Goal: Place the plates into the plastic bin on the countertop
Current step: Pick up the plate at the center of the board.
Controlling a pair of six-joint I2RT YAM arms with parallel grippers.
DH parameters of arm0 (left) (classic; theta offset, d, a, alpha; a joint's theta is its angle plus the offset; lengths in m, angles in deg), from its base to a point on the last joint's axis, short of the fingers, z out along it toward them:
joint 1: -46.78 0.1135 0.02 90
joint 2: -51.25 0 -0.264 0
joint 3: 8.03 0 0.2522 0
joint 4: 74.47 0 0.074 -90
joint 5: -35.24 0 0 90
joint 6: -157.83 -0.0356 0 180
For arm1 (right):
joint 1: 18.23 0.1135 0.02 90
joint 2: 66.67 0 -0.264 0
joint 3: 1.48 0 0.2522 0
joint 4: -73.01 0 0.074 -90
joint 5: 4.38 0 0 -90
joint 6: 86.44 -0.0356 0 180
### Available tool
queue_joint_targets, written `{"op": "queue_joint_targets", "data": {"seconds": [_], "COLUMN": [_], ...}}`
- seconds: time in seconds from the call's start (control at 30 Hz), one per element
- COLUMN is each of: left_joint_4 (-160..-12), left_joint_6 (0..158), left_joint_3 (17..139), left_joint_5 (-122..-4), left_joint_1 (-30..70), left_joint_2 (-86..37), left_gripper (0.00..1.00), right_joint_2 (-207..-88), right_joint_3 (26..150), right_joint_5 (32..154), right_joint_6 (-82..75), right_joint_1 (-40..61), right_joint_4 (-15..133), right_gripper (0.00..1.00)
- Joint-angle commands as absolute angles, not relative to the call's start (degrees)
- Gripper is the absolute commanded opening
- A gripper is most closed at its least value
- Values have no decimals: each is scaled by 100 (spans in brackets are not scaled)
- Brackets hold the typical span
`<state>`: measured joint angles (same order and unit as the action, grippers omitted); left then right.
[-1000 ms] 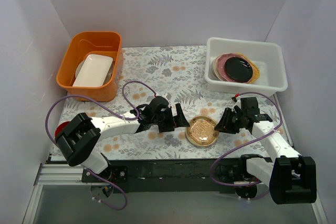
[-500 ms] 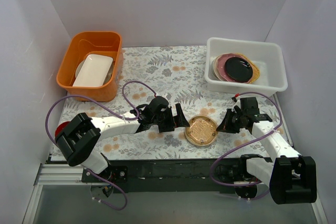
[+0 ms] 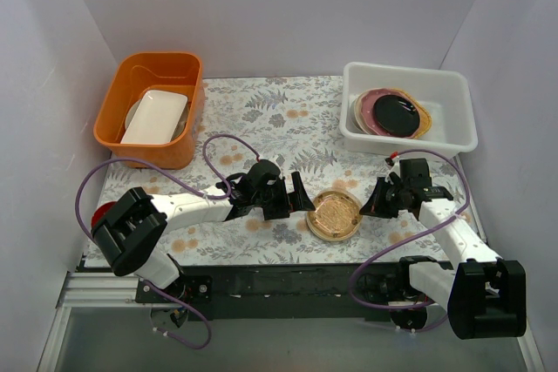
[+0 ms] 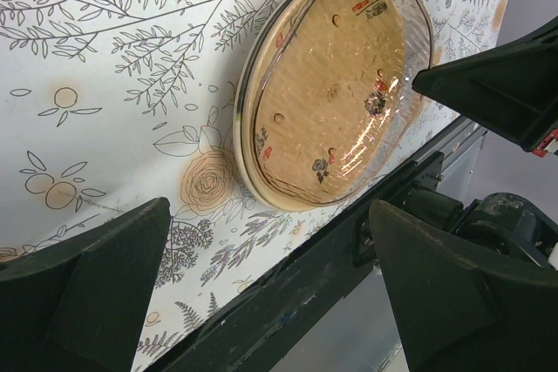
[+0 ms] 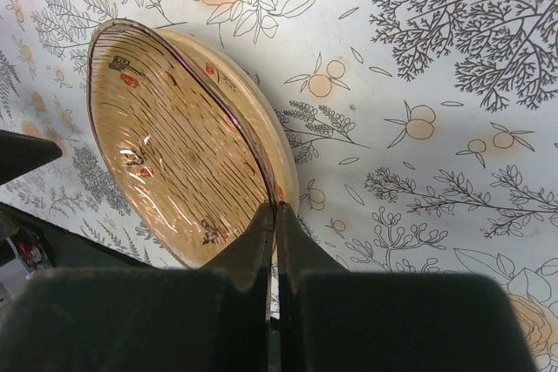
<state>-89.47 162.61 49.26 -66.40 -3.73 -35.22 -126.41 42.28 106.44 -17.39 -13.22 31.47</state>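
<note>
**Step in hand: grasping the plate for transfer.** An amber plate (image 3: 335, 215) is lying on the countertop (image 3: 279, 128), well in front of the plastic bin (image 3: 410, 143) and to its left. The right gripper (image 3: 370, 205) is pinching the plate's rim on the side nearest the bin. In the right wrist view its fingers (image 5: 261, 241) are pressed together on that rim with no gap showing. The left gripper (image 3: 305, 196) is standing on the plate's far side from the bin, jaws spread wide and holding nothing, just beside the rim.

**Next move.** By judgement, the right arm is needing to raise the plate clear of the countertop, carry it up over the bin's front wall, and lower it onto the plates already in the bin. The topmost of these is a black plate (image 3: 399, 115). A one-sided rim grip is likely to let the plate droop, so a slow lift is advisable.

**Not determinable:**
- Whether the amber plate is resting flat or is tipped up at the gripped edge.
- Whether it is one plate or two nested: a cream rim is showing under the amber surface.
- How far the lower finger is reaching beneath the rim.
- How many plates are in the bin, as the black plate is covering most of them.
</note>
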Motion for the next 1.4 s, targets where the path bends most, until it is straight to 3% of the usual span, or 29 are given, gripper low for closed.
{"op": "queue_joint_targets", "data": {"seconds": [0.0,1.07,1.37], "left_joint_4": [-8867,-9465,-9412], "left_joint_6": [16231,16038,16011], "left_joint_3": [4924,5187,5161], "left_joint_5": [-6672,-6329,-6373], "left_joint_1": [-411,-446,-438], "left_joint_2": [-3392,-3172,-3110], "left_gripper": [98,98,98], "right_joint_2": [-12696,-12336,-12740], "right_joint_3": [4463,5262,5737], "right_joint_5": [10663,10716,10689], "right_joint_6": [-1683,-1788,-1789], "right_joint_1": [-1287,-1287,-1296], "right_joint_4": [3182,2830,2989], "right_gripper": [1,1,1]}}
